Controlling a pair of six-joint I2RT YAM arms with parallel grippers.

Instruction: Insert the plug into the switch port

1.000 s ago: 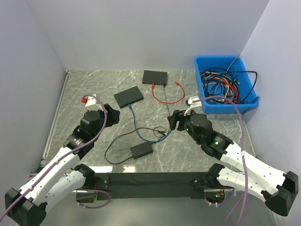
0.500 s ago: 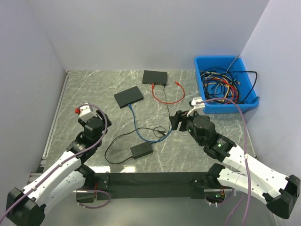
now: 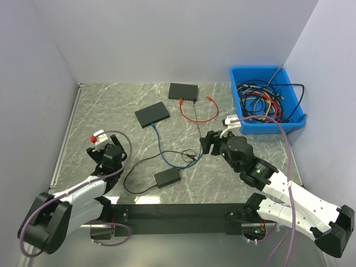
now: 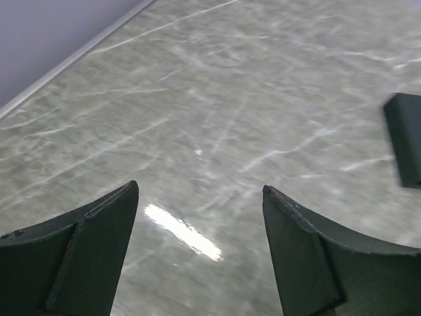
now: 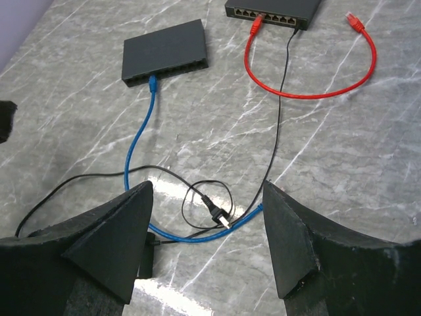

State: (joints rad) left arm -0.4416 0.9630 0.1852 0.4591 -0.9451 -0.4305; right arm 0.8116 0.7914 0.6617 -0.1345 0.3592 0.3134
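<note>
Two black switches lie on the marble table. The near one (image 3: pixel 152 113) (image 5: pixel 166 51) has a blue cable (image 3: pixel 160 147) (image 5: pixel 140 128) plugged in. The far one (image 3: pixel 183 91) (image 5: pixel 273 8) holds one end of a red cable (image 3: pixel 196 118) (image 5: pixel 309 94); its free red plug (image 3: pixel 209 98) (image 5: pixel 355 20) lies beside it. My right gripper (image 3: pixel 207 143) (image 5: pixel 207 187) is open and empty, hovering over a black plug (image 5: pixel 218 216) and the blue cable's loop. My left gripper (image 3: pixel 114 144) (image 4: pixel 200 187) is open and empty over bare table at the near left.
A black power adapter (image 3: pixel 167 177) with thin black cord lies near the front middle. A blue bin (image 3: pixel 266 100) full of tangled cables stands at the back right. A dark edge, probably of the near switch (image 4: pixel 404 138), shows at the right of the left wrist view.
My left arm has drawn back toward the near left, away from the near switch. My right arm has hardly moved.
</note>
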